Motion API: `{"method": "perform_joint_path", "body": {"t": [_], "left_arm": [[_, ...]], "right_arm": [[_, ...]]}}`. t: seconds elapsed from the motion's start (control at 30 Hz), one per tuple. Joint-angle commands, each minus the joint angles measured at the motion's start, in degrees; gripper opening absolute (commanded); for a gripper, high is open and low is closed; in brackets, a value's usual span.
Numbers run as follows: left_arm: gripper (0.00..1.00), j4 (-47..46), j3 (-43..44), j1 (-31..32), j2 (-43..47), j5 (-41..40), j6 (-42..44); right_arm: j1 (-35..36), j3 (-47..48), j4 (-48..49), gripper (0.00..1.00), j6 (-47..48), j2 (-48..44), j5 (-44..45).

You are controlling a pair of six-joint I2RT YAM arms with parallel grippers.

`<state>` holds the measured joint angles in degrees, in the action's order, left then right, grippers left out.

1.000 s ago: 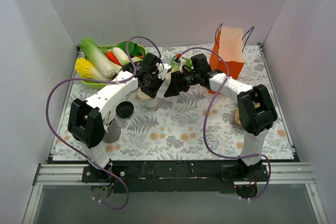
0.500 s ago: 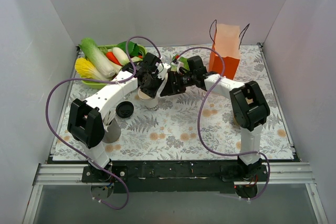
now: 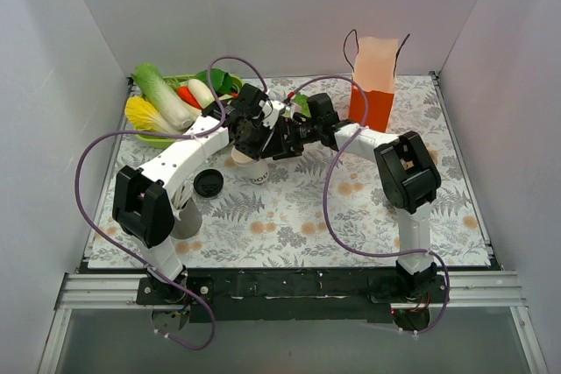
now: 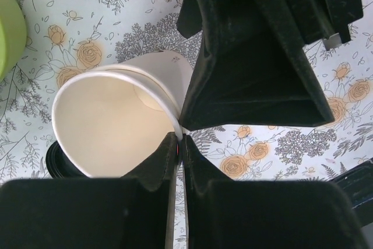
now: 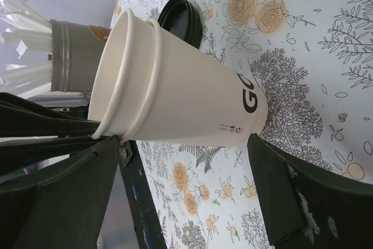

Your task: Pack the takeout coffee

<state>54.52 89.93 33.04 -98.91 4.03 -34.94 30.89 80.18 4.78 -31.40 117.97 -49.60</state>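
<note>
Plainly, the white cup is empty inside. It sits just left of the bench's middle, mouth up, long axis clearly tilted. Both wrist views show its doubled rim and the black lid lying behind it. The left pincer is clenched on the rim. The right pincer gapes beside the cup. A green tray at the far left corner holds vegetables.
</note>
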Motion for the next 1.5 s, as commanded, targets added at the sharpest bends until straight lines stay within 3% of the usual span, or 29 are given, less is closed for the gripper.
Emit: {"method": "perform_joint_path", "body": {"t": [0.0,0.67,1.13,1.47], "left_arm": [[0.00,0.1,3.3,-0.2,1.6,1.1,-0.1],[0.00,0.1,7.2,-0.2,1.1,-2.9,2.2],[0.00,3.0,14.9,-0.2,3.5,-11.3,6.9],[0.00,2.1,12.5,-0.2,8.6,-15.4,9.2]], "right_arm": [[0.5,2.5,-1.9,0.97,0.5,1.8,0.7],[0.4,5.7,-10.2,0.98,7.0,5.5,9.3],[0.4,6.7,-5.7,0.97,8.5,0.1,4.4],[0.4,5.3,-7.3,0.98,14.2,-4.6,2.8]]}}
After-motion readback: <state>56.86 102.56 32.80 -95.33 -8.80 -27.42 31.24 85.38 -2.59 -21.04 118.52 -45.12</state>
